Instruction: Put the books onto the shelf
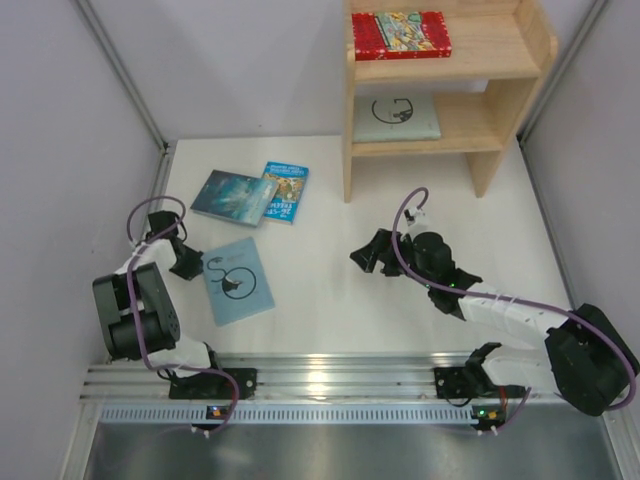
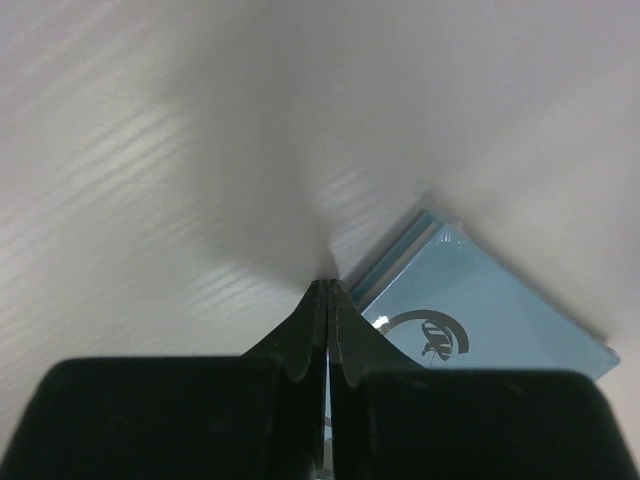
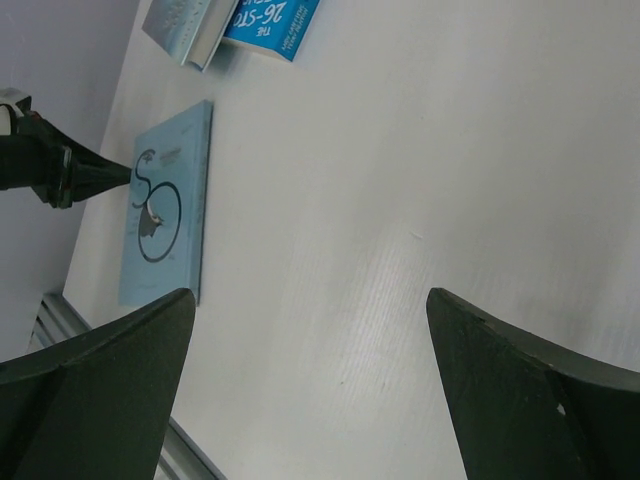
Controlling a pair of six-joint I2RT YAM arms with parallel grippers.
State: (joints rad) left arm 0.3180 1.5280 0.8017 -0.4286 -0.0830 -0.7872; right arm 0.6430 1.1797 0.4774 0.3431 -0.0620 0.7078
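Nearest, at the table's near edge: both arm bases bolted to a metal rail (image 1: 320, 375). Just beyond, on the left: left gripper (image 1: 193, 263), low over the white table (image 1: 330, 310), fingers pressed fully together with nothing visible between them. Points its tips at the left edge of a pale blue-green book (image 1: 238, 280) with a black circular mark; touching it or just short of it, cannot tell. Flat on the table, that book, slightly askew. Farther back on the left: dark teal book (image 1: 232, 196) and bright blue book (image 1: 287, 190), both flat, side by side and touching, the teal one overlapping the blue one's left edge. To the right of centre: right gripper (image 1: 365, 258), jaws spread wide, holding nothing. Hangs over bare table, between the pale book and the shelf (image 1: 500, 50), well apart from both, fingers turned leftward. At the far right: the light wooden shelf, with a red book (image 1: 400, 34) lying flat on the upper tier and a second pale blue-green book (image 1: 397, 117) lying flat on the lower tier, circular mark facing up.
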